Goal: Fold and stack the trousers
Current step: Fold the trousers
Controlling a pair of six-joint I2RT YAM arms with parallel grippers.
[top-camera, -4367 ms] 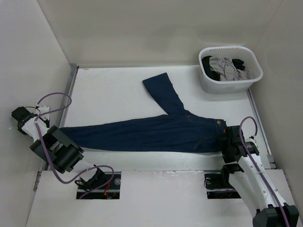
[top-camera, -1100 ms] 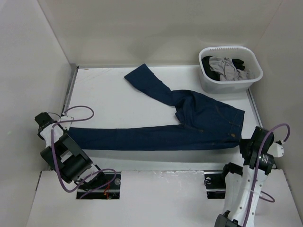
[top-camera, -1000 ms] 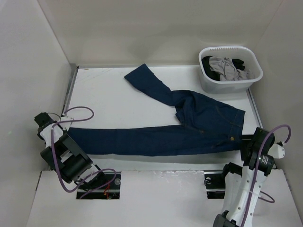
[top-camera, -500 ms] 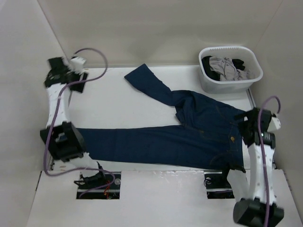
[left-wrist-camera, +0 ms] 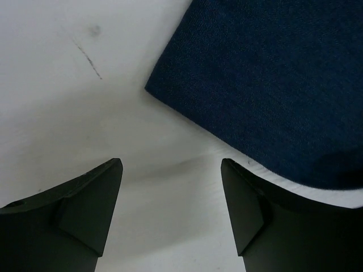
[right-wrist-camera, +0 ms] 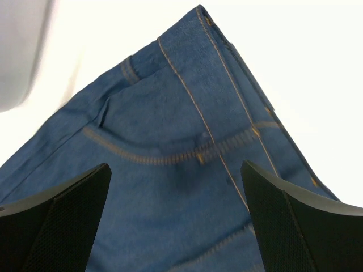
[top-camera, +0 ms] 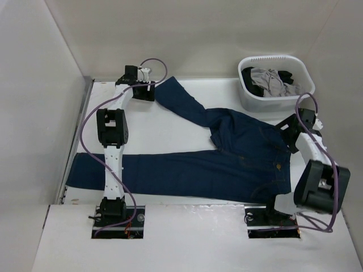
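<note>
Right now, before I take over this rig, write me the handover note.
Left gripper: open, empty, over the bare table, just short of the far leg's hem corner.
Right gripper: open, empty, over the waistband corner.
Trousers: partly spread on the table, waist at the right, one leg along the near edge, the other angled to the far left.
Basket of grey and black garments: far right.
Done: trousers partly laid out; no fold made.
Left: grip, fold, stack.
</note>
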